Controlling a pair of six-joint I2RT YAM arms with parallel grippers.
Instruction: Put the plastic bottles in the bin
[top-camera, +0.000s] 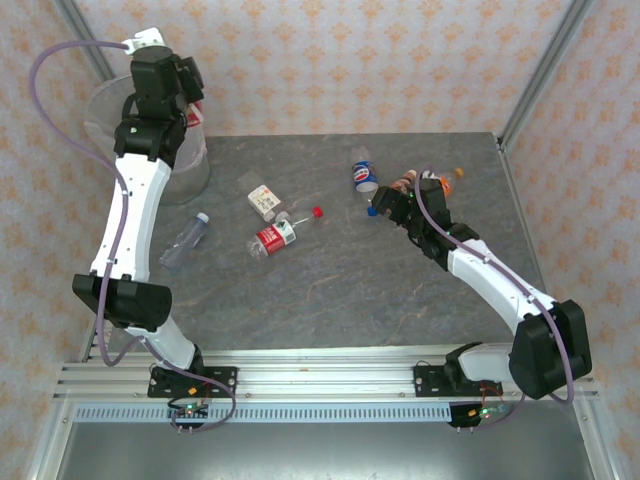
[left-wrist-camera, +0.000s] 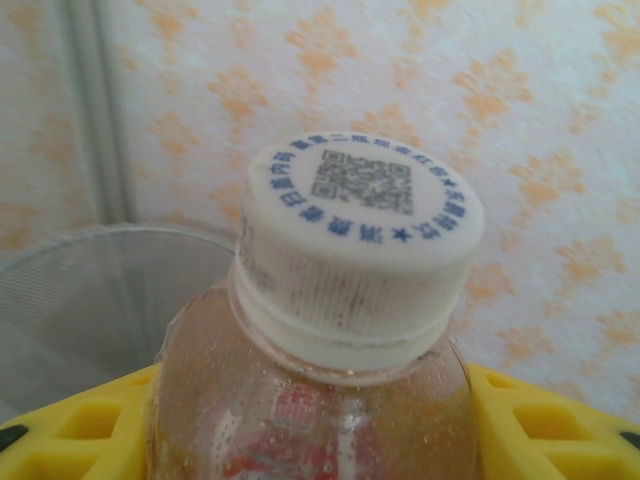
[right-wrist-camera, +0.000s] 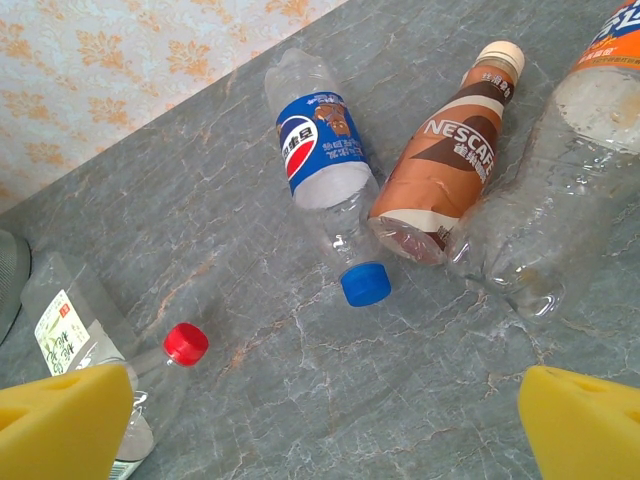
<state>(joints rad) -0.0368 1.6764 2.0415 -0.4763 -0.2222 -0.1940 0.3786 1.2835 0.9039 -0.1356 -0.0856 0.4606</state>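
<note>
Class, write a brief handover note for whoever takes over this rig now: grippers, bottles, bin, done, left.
Left gripper: shut on a white-capped bottle, above the bin.
Right gripper: open, empty, above the table by the Pepsi bottle, Nescafe bottle and orange-labelled bottle.
Also on the table: red-labelled bottle, white-green-labelled bottle, clear bottle.
Done: bin contents unclear. Left: drop the held one, then six more.
</note>
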